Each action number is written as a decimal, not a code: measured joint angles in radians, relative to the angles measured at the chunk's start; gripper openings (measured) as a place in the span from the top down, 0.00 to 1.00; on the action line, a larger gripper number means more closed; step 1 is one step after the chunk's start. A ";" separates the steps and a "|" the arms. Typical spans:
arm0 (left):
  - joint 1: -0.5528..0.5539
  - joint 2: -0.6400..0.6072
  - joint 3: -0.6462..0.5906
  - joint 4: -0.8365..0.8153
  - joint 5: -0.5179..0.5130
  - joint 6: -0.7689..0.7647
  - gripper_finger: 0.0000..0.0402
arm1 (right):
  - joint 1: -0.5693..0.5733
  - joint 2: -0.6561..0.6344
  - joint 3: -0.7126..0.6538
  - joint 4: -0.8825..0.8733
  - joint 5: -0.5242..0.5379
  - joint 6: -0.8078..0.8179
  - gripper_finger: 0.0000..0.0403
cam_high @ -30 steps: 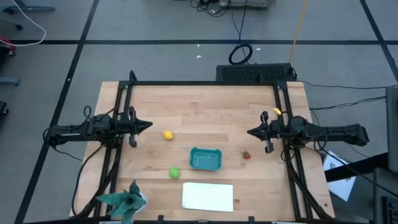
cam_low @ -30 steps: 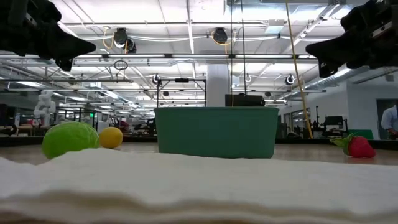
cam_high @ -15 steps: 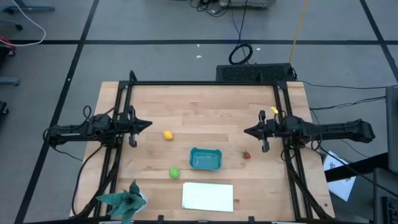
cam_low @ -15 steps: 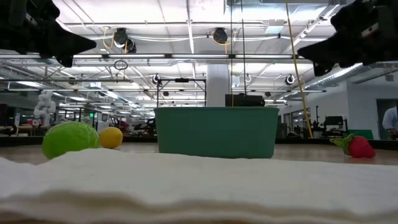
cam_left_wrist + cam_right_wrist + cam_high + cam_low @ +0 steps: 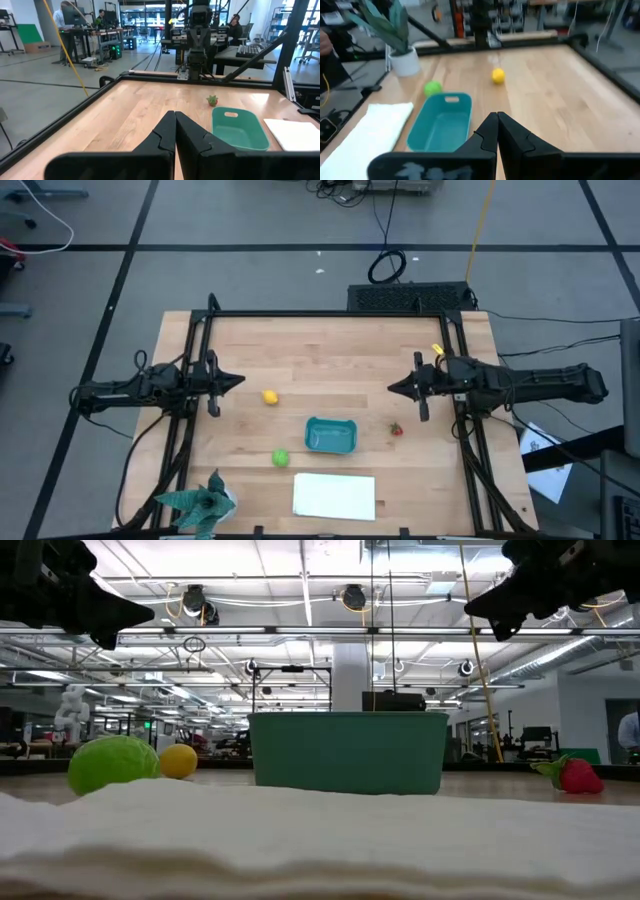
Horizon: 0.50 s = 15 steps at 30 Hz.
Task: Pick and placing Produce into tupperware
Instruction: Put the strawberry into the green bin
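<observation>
Nearest the front edge of the bench (image 5: 330, 345) there's the flat white sheet (image 5: 334, 496) and a spiky teal leafy plant (image 5: 200, 502) at the left corner. Just behind the sheet sits the teal tub (image 5: 330, 435), nothing in it, with the green fruit (image 5: 280, 458) just beside it on the left, the tiny red one (image 5: 396, 430) near its right, and the yellow lemon (image 5: 269, 397) a bit farther back. Both arms hang level above the bench, pointing inward: left end effector (image 5: 238, 381) over the left side, right end effector (image 5: 392, 389) over the right, both pinched fully closed with nothing in them. Low view hides the tub's inside; right wrist view shows it bare (image 5: 440, 128). Loads of bare wood toward the back rail.
</observation>
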 joint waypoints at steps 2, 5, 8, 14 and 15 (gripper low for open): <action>0.000 0.000 0.000 -0.002 0.000 0.000 0.99 | 0.000 0.033 0.051 -0.088 0.018 0.019 1.00; 0.000 0.000 0.000 -0.008 0.000 0.000 0.99 | 0.000 0.080 0.119 -0.189 0.023 0.040 1.00; 0.000 0.000 0.000 -0.007 0.000 0.006 0.99 | 0.001 0.118 0.169 -0.255 0.022 0.054 1.00; 0.000 0.000 0.000 -0.007 0.000 0.006 0.99 | 0.001 0.157 0.250 -0.385 0.020 0.082 1.00; 0.000 0.000 0.000 -0.007 0.000 0.006 0.99 | 0.001 0.163 0.265 -0.415 0.020 0.085 1.00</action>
